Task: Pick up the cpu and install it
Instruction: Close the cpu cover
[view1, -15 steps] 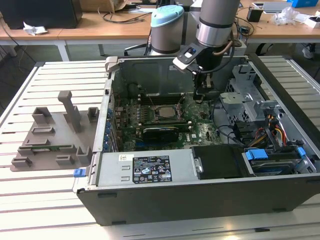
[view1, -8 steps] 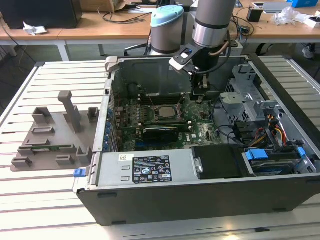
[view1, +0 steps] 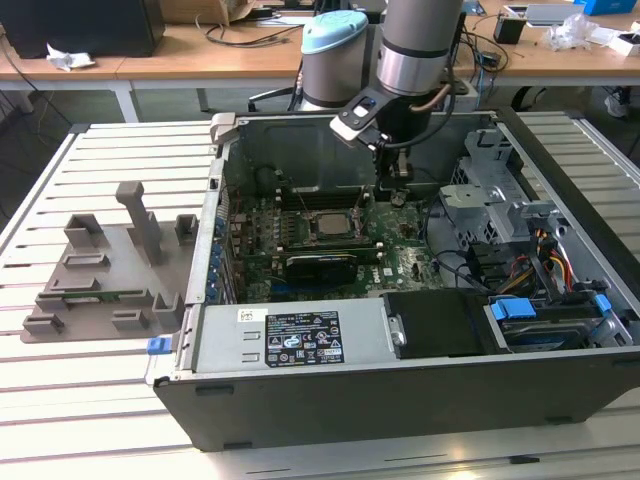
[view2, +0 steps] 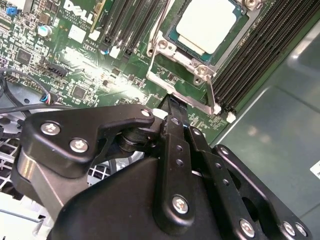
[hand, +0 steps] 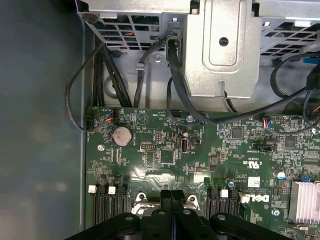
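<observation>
While I watch from my station, the grey plastic tray (view1: 90, 318) with its upright blocks lies on the slatted table (view1: 60, 400) at the exterior view's left, just beside the open computer case (view1: 400, 400). Inside the case the green motherboard (view1: 405, 262) lies flat. The cpu (view1: 328, 223) sits in its socket near the middle of the board, silvery top up. In the second wrist view I see the chip (view2: 206, 25) seated inside the metal socket frame (view2: 172, 56), between rows of black memory slots (view2: 260, 55). To the exterior view's right of the cpu hangs the gripper (view1: 397, 190), over the board and apart from the chip. In both wrist views its fingers (view2: 175, 127) (hand: 165, 200) are narrow, pressed together, and I see nothing between them. Farther right stand the metal drive cage (view1: 490, 200) and the blue tabs (view1: 512, 308).
</observation>
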